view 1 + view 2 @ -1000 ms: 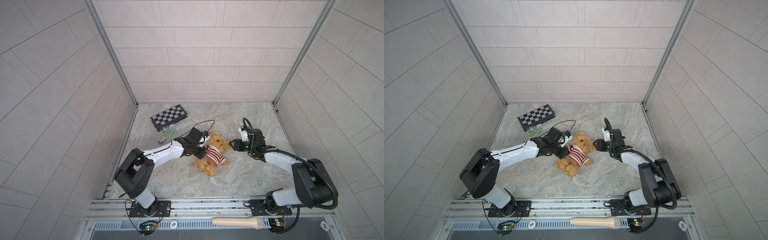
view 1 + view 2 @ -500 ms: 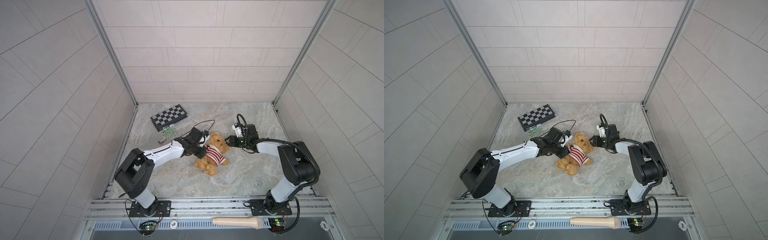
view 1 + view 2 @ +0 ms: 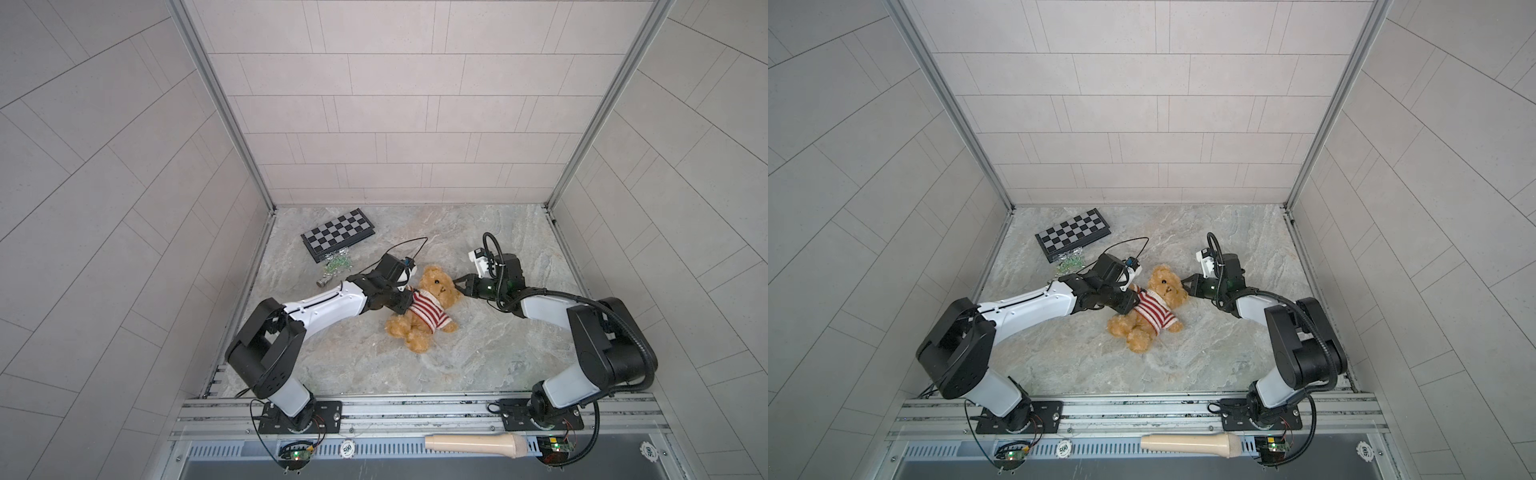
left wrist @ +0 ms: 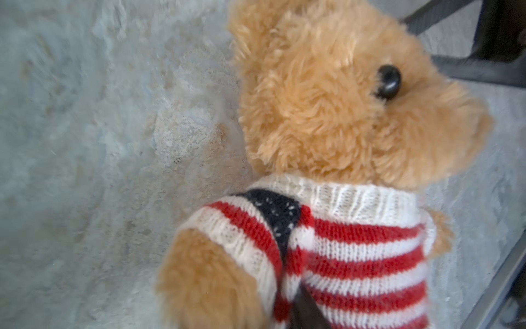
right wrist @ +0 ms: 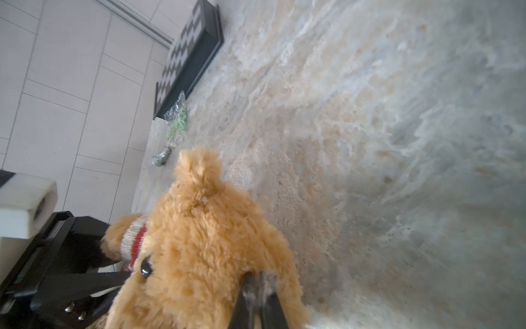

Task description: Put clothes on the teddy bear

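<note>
Now that our right gripper (image 3: 458,286) is at the bear's head, we can straighten the sweater (image 3: 430,312); whether the left gripper (image 3: 406,306) holds, we cannot tell.

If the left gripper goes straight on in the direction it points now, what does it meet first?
The teddy bear: the left gripper points at the shoulder of its striped sweater and seems to touch it, though depth is unclear.
</note>
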`<state>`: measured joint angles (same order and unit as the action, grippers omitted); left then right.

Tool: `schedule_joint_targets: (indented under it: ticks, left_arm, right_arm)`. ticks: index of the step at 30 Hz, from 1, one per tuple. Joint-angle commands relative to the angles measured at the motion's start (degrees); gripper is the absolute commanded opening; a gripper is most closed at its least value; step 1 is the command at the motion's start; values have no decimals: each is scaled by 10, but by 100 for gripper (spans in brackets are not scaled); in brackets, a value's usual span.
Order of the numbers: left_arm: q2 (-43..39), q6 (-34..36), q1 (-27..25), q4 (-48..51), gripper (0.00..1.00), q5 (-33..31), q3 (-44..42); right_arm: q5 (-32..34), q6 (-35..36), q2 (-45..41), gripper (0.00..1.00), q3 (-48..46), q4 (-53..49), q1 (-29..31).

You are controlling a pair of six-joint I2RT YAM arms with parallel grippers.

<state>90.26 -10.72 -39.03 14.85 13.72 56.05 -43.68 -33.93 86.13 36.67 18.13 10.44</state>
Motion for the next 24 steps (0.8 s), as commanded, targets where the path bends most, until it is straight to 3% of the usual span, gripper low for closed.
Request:
schedule_joint_targets:
  ticks: [1,6,10,15,20,24]
  left_arm:
    - [-41,-22,0,6,52,-20,-4]
    - [-106,-62,3,30,70,-29,-19]
    - [-165,-111,-12,35,74,-29,-43]
    - [-210,-197,-83,51,71,-69,-68]
    - [-229,-315,-166,-30,63,-113,-135]
    - [-202,-351,-198,-90,60,-134,-151]
  right_arm:
    - [2,6,-63,0,-2,-27,1]
    - [35,25,-133,0,-16,-78,2]
    - [52,23,-178,0,-41,-98,5]
    - [98,24,-248,0,-56,-126,20]
    - [145,17,-300,0,-62,-147,47]
    - [165,10,-317,0,-71,-150,69]
